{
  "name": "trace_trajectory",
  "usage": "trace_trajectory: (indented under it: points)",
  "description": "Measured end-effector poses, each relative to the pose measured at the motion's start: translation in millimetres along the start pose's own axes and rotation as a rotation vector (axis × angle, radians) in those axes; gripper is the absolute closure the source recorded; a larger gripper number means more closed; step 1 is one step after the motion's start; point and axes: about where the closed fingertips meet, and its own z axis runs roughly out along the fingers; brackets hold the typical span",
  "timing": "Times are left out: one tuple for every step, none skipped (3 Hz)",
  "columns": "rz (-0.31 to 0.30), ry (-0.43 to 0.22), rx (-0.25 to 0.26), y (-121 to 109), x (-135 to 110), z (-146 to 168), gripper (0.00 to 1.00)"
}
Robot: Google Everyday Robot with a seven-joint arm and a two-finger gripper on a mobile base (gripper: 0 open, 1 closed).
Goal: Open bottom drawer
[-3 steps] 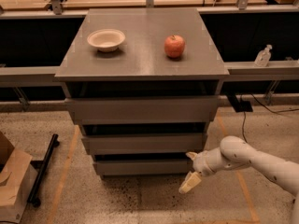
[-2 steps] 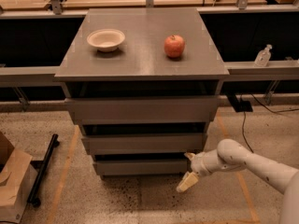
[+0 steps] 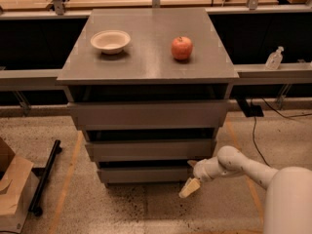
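Matte grey bottom drawer [image 3: 146,174], lowest of three, sits just left of the white gripper [image 3: 191,176], fingers [image 3: 189,188] apart at its right end; high above rest a red apple [image 3: 182,48] and a white bowl [image 3: 110,41].

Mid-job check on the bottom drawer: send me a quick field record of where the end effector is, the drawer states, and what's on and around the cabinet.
end effector: low, at the right end of the bottom drawer front; contact unclear
bottom drawer: appears shut, not yet pulled out
middle drawer: appears shut
top drawer: appears shut
cabinet top: bowl on the left, apple on the right, apart
floor, image left: cardboard box
ledge, image right: bottle, upright
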Motion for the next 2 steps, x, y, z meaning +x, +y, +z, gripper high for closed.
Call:
trace_trajectory:
  points:
    - [0.025,-0.037,0.027,-7,9,9,0.0]
    - [0.049,-0.03,0.065,-28,35,24,0.0]
